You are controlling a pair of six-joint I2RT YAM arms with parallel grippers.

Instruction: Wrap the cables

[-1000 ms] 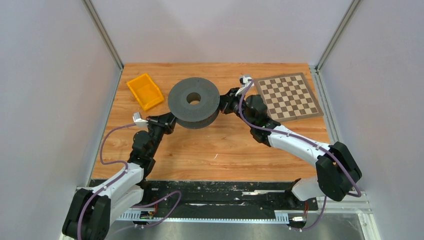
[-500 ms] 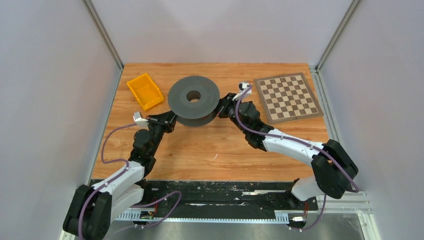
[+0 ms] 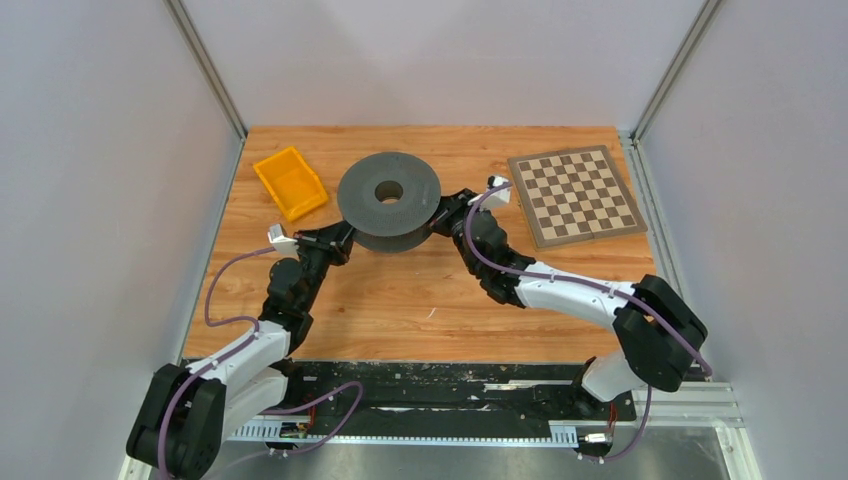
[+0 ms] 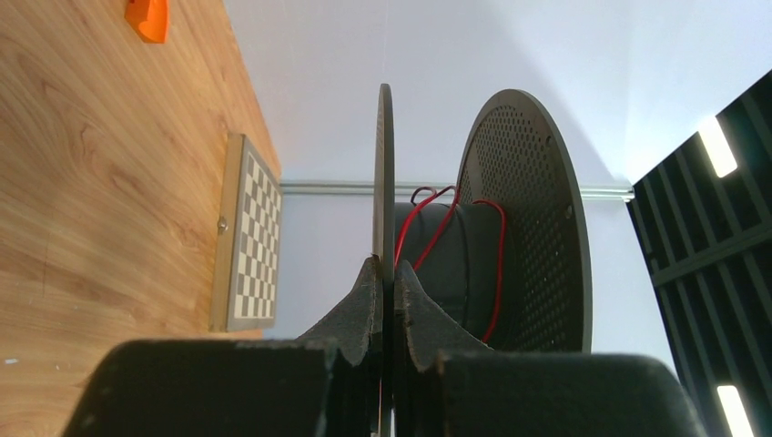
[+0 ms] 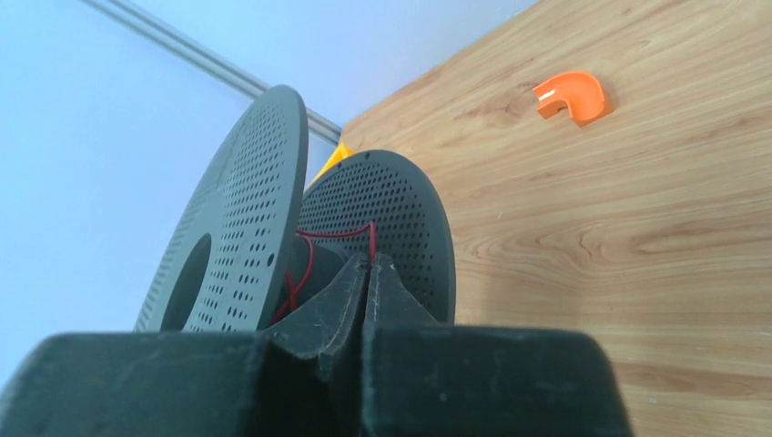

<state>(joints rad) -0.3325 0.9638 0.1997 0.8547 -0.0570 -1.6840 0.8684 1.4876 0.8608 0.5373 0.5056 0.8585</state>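
cables pinched by right end effector, swung nearer; left end effector clamps spool.

Table: wood, visible grain, smooth, slight satin sheen
Spool: dark grey, matt; flanges are thin sheet perforated with fine holes; looks plastic, cannot confirm
Wire: red, smooth insulation, faint gloss
Left gripper and right gripper: black, matt, finely grainy surface, rough edges
Bin: yellow plastic, smooth, mild shine
Chessboard: flat matt board, brown and cream squares, wood-toned border
Orange elbow piece: smooth plastic, small glossy highlight
Arm shells: white, smooth plastic
Arm cables: purple, smooth sheath
Corner rails: bare metal, brushed look
Walls: pale, matt, even
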